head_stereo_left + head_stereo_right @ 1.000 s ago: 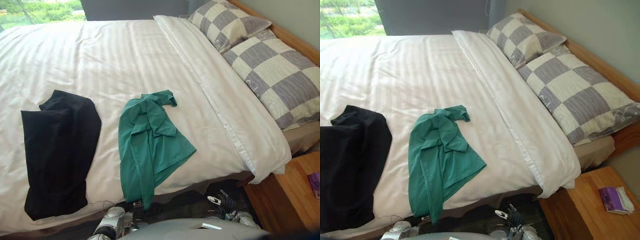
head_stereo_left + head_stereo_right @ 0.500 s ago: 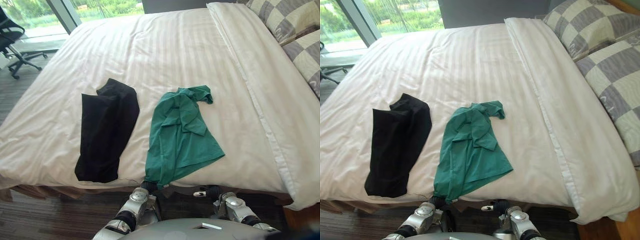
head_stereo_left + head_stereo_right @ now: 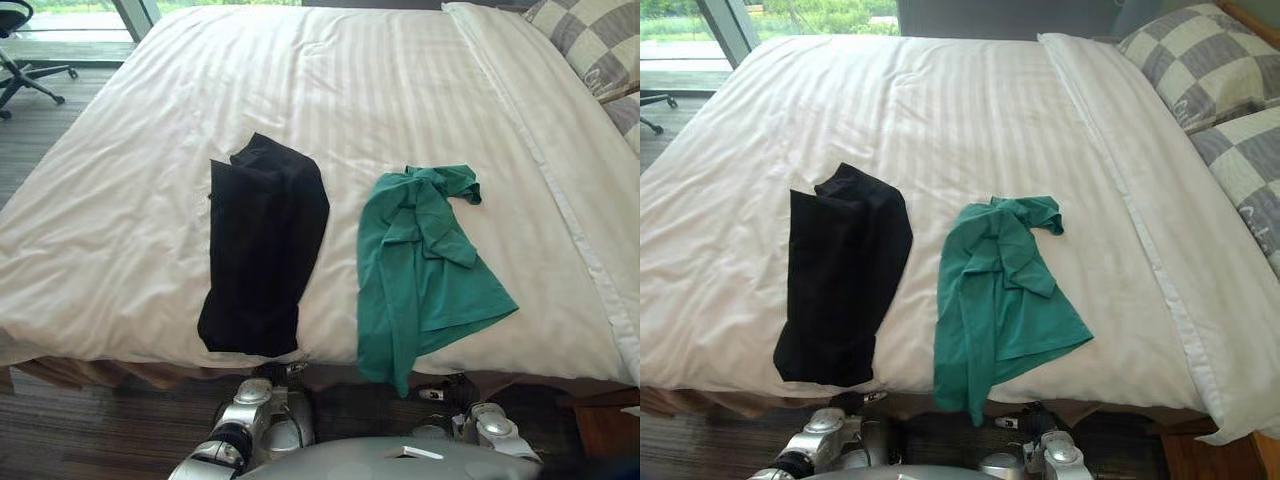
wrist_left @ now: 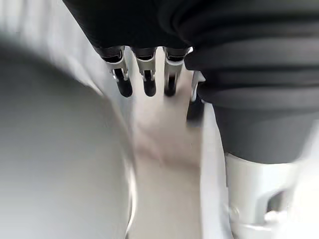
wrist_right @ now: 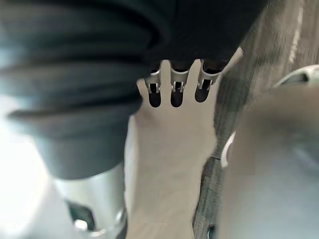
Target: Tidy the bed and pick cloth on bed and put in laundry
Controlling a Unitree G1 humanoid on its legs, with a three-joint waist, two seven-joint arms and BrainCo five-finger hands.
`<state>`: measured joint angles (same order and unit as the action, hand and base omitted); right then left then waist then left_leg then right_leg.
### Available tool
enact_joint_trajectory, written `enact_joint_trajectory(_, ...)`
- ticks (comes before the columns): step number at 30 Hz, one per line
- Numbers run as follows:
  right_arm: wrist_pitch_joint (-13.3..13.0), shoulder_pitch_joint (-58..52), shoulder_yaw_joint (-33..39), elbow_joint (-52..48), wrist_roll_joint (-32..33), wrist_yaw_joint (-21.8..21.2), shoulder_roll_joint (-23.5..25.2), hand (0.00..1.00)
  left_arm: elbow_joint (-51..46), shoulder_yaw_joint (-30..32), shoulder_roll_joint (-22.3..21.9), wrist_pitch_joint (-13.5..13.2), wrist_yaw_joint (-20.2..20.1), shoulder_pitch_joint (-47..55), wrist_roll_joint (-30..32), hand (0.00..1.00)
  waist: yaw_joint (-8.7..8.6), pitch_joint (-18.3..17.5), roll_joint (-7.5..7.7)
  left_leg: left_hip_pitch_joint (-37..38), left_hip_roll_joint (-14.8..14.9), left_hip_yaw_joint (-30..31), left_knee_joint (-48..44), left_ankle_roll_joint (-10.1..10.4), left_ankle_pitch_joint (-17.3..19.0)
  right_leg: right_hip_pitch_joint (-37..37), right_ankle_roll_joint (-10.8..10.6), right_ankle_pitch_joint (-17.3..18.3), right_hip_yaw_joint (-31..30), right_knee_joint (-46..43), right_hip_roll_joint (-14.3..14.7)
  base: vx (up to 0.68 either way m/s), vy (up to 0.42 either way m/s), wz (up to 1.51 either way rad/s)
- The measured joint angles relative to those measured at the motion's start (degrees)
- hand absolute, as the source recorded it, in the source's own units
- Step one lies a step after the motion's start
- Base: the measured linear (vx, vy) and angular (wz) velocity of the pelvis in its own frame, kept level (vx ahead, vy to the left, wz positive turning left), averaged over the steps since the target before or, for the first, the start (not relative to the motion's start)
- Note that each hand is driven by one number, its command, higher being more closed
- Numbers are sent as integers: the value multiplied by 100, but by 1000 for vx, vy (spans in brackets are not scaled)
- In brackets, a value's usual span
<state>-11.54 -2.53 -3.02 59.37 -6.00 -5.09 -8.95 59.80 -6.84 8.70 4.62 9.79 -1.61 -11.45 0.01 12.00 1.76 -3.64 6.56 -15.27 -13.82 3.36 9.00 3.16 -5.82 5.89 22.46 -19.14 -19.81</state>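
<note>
Beside the bed (image 3: 120, 250), left hand (image 4: 144, 72) and right hand (image 5: 172, 83) hang straight-fingered.

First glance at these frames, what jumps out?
Two garments lie apart on the white duvet near its front edge: a black cloth on the left and a crumpled green cloth to its right, whose lower end hangs over the edge. Checked pillows sit at the far right. The left hand and right hand hold nothing, their fingers relaxed.
</note>
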Motion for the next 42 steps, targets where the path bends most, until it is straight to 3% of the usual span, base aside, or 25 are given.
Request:
enact_joint_trajectory(1,-22,-9,-6,-2,-6,-45,-1,0,0,-11,16,19,-11,21,27,0,-31,-3,-5,132,-19,12,306,2,-133,18,-26,119,-49,67,282,55,89,27)
enact_joint_trajectory(3,-5,-21,-23,-1,32,-156,2,0,6,-120,22,99,-161,-39,137,0,-145,-9,-5,335,-212,198,1118,-37,-681,46,131,354,-363,869,1338,75,40,45)
enact_joint_trajectory(4,9,-28,-35,6,48,-169,12,0,12,-147,20,127,-225,-58,137,0,-156,-24,22,306,-314,253,1214,-105,-817,116,311,383,-436,1156,1422,100,17,52)
enact_joint_trajectory(6,84,-22,4,22,197,-244,-33,0,109,-162,-123,227,-330,-137,159,0,-223,-38,-113,280,-427,414,1500,-246,-1108,138,333,240,-443,1382,1454,83,16,35)
enact_joint_trajectory(7,321,-47,101,397,1132,-338,26,0,232,-173,-202,190,-741,-61,411,0,-258,-140,-99,690,-490,829,1980,-122,-1417,533,341,563,-475,1369,1531,8,-1,11)
enact_joint_trajectory(13,328,13,121,453,1143,-371,28,0,233,-169,-197,184,-738,-97,410,0,-272,-147,-91,769,-369,614,1982,-58,-1382,499,369,558,-595,1390,1540,-43,-10,-14)
enact_joint_trajectory(17,618,13,377,382,1561,-310,138,0,263,-121,-167,196,-606,-36,298,0,-372,-177,-82,846,-398,461,1983,-90,-1331,524,331,588,-581,1377,1476,6,18,-14)
enact_joint_trajectory(20,1078,-107,1007,365,2265,33,349,0,351,427,-285,237,-221,-11,-292,0,-377,-252,-25,860,-507,264,1983,-108,-1306,589,269,615,-448,1327,1330,57,65,18)
enact_joint_trajectory(22,1430,-227,1809,477,2967,497,543,0,427,1372,-311,249,163,124,-893,0,-355,-311,57,885,-644,64,1986,-126,-1299,758,152,665,-251,1284,1177,104,95,38)
enact_joint_trajectory(26,1690,-231,2963,715,4049,1346,620,0,492,2722,-156,202,697,757,-2053,0,-249,-362,37,980,-713,62,1989,-130,-1302,881,-56,518,-127,1203,1109,102,88,26)
enact_joint_trajectory(29,1630,-223,4074,793,4519,1856,482,0,624,3933,-1,94,1050,1103,-2905,0,-193,-358,10,937,-712,234,1996,-125,-1276,933,-1,392,-92,1209,1146,19,38,35)
enact_joint_trajectory(30,1607,-215,4261,792,4521,1915,434,0,630,4167,3,90,1081,1149,-3030,0,-182,-362,-14,925,-697,265,1997,-141,-1235,931,9,372,-92,1209,1164,-37,30,27)
enact_joint_trajectory(32,1547,-222,4998,776,4516,2056,163,0,633,5290,2,50,1158,1350,-3529,0,-46,-458,-62,806,-706,306,1995,-232,-1153,869,18,359,-96,1231,1188,-75,20,8)
enact_joint_trajectory(34,1531,-213,5372,718,4512,2088,29,0,632,5746,5,16,1198,1443,-3692,0,-39,-486,-82,723,-730,306,1995,-245,-1145,827,20,359,-92,1283,1184,-85,7,7)
enact_joint_trajectory(35,1375,-166,5938,708,4488,2111,-277,0,622,6408,33,-90,1207,1484,-3896,0,-46,-501,-48,623,-767,298,1995,-264,-1148,799,32,366,-58,1377,1164,-114,3,19)
enact_joint_trajectory(37,1181,-84,6295,706,4321,2129,-590,0,597,6837,144,-280,1206,1483,-4115,0,-51,-538,-65,506,-795,281,1995,-271,-1170,746,84,398,25,1439,1148,-113,-2,26)
enact_joint_trajectory(38,856,31,6522,702,4272,2143,-911,0,452,7196,317,-599,1173,1479,-4309,0,-68,-572,-22,415,-819,242,1995,-271,-1170,714,168,459,76,1500,1137,-99,-13,29)
enact_joint_trajectory(39,692,68,6580,686,4272,2157,-1046,0,331,7350,404,-744,1172,1477,-4314,0,-80,-584,-41,385,-813,232,1994,-270,-1170,699,194,479,125,1505,1144,-109,-28,35)
enact_joint_trajectory(41,197,128,6520,379,4177,2197,-1552,0,-252,7523,1061,-1114,1104,1491,-4133,0,-71,-636,-46,303,-797,166,1994,-264,-1174,614,252,558,281,1500,1149,-96,-21,34)
enact_joint_trajectory(42,84,161,6465,247,4114,2203,-1652,0,-415,7531,1259,-1213,1069,1501,-4039,0,-74,-657,-45,282,-787,162,1994,-260,-1177,592,260,561,284,1510,1144,-37,-3,22)
